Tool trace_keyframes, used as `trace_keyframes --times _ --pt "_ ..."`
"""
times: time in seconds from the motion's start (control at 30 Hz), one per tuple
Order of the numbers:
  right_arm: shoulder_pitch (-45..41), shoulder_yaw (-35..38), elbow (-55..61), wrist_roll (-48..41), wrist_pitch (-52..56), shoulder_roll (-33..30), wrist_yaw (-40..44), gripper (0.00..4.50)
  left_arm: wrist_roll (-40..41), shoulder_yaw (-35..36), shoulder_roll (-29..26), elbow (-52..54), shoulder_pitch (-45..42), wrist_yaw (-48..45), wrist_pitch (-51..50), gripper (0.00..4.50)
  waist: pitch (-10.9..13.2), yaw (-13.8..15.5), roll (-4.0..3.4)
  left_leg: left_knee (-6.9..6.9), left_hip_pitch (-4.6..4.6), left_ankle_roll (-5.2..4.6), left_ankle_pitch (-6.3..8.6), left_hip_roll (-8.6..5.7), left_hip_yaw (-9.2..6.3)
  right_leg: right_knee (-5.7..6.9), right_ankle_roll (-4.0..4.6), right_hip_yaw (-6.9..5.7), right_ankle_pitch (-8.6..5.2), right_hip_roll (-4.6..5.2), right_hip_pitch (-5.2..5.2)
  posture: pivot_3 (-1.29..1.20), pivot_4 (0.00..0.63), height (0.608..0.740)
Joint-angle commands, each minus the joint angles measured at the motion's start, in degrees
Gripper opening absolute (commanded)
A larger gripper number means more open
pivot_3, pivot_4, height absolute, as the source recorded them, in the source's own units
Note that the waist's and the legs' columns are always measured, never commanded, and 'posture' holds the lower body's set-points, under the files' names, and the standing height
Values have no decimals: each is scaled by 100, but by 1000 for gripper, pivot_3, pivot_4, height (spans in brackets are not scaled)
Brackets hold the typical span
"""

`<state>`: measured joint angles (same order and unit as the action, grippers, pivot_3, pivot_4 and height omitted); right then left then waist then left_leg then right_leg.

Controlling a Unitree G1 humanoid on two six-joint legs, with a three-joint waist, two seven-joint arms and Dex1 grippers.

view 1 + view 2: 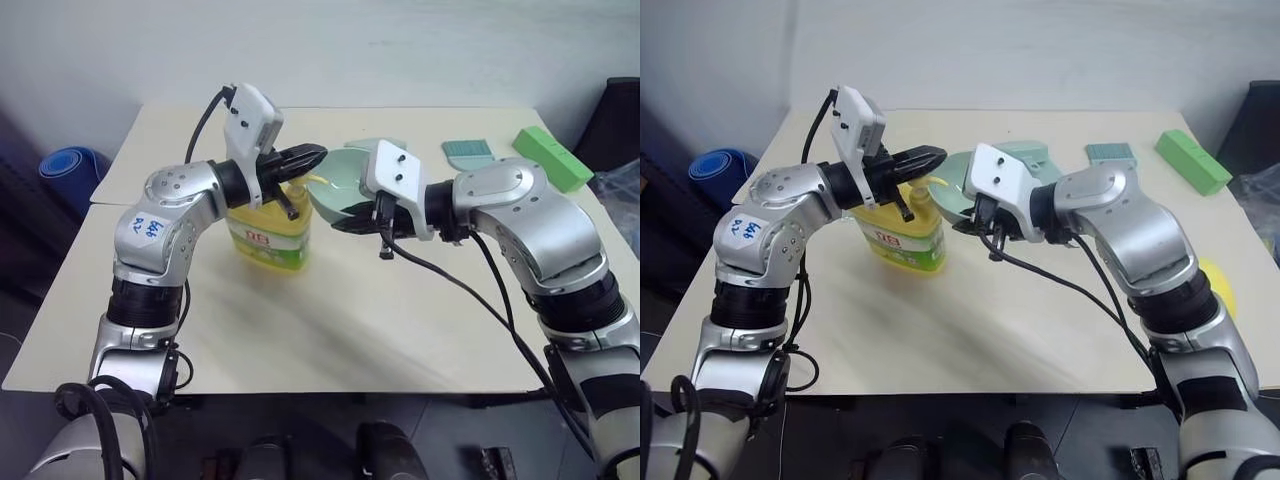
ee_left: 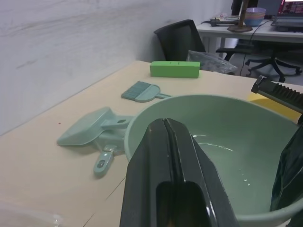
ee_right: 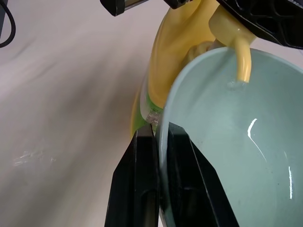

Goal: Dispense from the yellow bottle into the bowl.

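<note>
Pump top largely behind left claw.

A pale beige table stands close to a plain whitish wall. A rolled blue mat lies on the dark floor to its left. Beyond the table's right side sits a black office chair, and farther back a white desk carries a pale bowl and cables.
</note>
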<state>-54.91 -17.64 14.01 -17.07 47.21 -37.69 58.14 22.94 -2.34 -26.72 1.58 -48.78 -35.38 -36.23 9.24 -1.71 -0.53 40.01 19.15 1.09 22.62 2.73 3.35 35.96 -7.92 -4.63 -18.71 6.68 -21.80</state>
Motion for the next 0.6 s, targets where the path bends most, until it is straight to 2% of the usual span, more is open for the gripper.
trace_keyframes --times 0.03,0.2,0.33,0.5,0.6 --pt "1 186 273 -53 -41 -50 -23 0 -259 -301 90 -497 566 172 -544 13 -2 6 -3 0 0 0 0 0 0 0 0 1 0 0 0 0 150 740" --pt "293 320 196 4 -125 -273 -25 0 8 47 230 -329 394 64 -280 13 -3 11 -2 2 3 0 0 0 -1 -2 0 1 0 1 2 0 150 740" --pt "936 697 -440 227 -729 -659 -138 0 648 1090 521 -329 161 -171 730 13 12 40 16 3 16 0 0 -1 -2 -13 0 -2 0 2 0 0 150 740" --pt "1784 802 -1679 842 -2232 -927 -313 0 1126 1514 183 41 543 -1129 1244 13 24 1 31 7 86 0 0 -2 4 0 -1 -3 1 1 -76 0 150 740" --pt "2049 1027 -2641 979 -3090 -724 -577 0 1247 1503 -268 386 1113 -1816 1309 13 25 -26 31 5 103 0 0 -2 4 -1 -1 -12 1 1 -95 0 150 740"
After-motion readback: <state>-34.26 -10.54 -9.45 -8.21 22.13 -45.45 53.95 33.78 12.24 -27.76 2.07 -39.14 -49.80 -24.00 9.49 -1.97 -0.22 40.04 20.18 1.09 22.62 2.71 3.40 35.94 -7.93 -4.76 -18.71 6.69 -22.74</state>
